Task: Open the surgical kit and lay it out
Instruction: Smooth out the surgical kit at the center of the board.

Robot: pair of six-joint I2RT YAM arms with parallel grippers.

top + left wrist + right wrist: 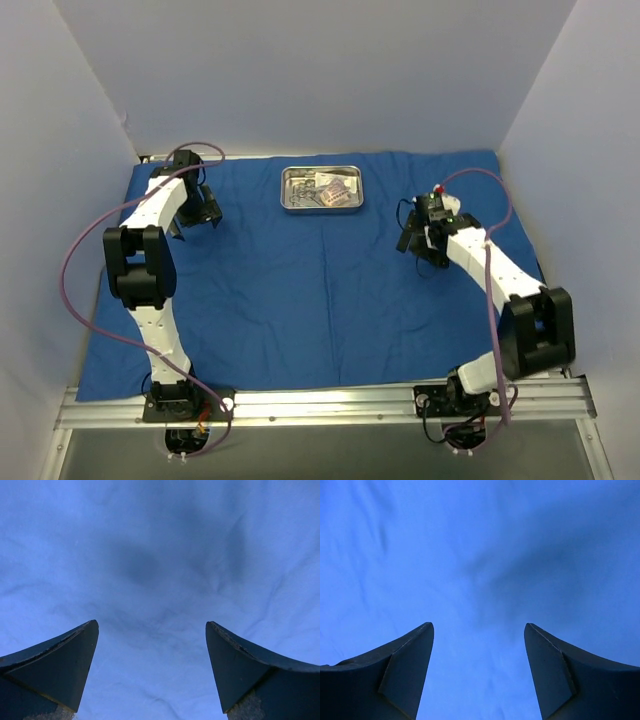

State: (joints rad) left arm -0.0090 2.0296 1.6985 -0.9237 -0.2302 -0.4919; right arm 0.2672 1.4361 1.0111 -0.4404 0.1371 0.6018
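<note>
The large blue cloth wrap lies spread flat over the table. The small steel tray stands on it at the back middle, holding silver instruments and clear packets piled together; I cannot tell them apart. My left gripper hangs over the cloth at the back left, left of the tray, open and empty. My right gripper hangs over the cloth at the right, right of and nearer than the tray, open and empty. Both wrist views show only blue cloth between the fingers.
White walls close in the back and both sides. The cloth's near edge ends at the metal rail carrying the arm bases. A purple cable loops out left of the left arm, another loops over the right arm.
</note>
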